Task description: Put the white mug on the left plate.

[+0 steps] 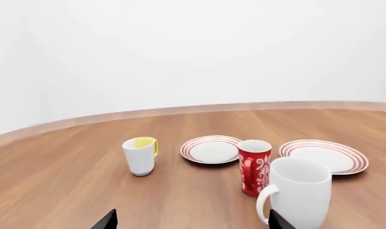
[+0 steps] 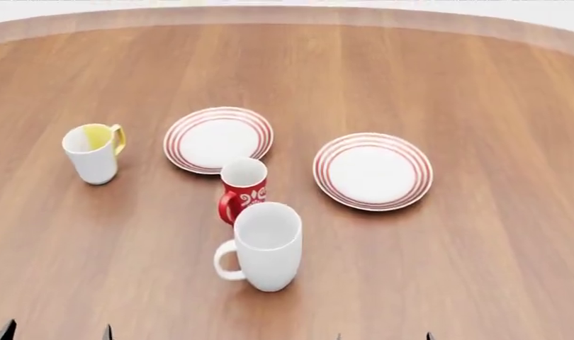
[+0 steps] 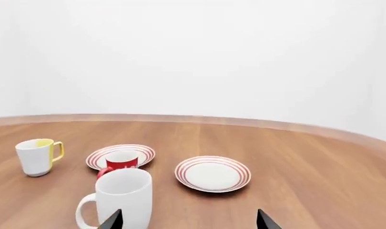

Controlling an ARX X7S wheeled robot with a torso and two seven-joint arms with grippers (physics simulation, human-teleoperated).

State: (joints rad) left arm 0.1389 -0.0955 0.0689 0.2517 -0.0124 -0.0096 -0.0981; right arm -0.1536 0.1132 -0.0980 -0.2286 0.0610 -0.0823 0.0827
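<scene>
The white mug [image 2: 266, 245] stands upright on the round wooden table [image 2: 476, 269], empty, with its loop handle turned toward the robot's left. It sits ahead of both claws, between them and the rest of the crockery, and touches neither one.

The left gripper [image 2: 55, 330] shows only as two dark fingertips at the near edge of the head view, set apart with nothing between them. From this claw, the white mug lies ahead and off to the right; in the left wrist view its body [image 1: 299, 192] stands just beyond the right-hand fingertip.

The right gripper [image 2: 383, 336] is likewise only a pair of dark tips, spread and empty. The white mug lies ahead of it and to its left; in the right wrist view the mug [image 3: 122, 198] rises just past the left-hand fingertip.

Directly behind the white mug, farther from the claws, stands a small red patterned mug [image 2: 242, 189], very close to it; whether they touch cannot be told. Beyond the red mug lies the left plate [image 2: 218, 139], white with thin red rings, bare on top. The matching right plate [image 2: 373, 171] lies ahead of the right gripper, well apart from the white mug. Far ahead of the left gripper stands a white mug with a yellow inside and handle [image 2: 91, 152], alone.
</scene>
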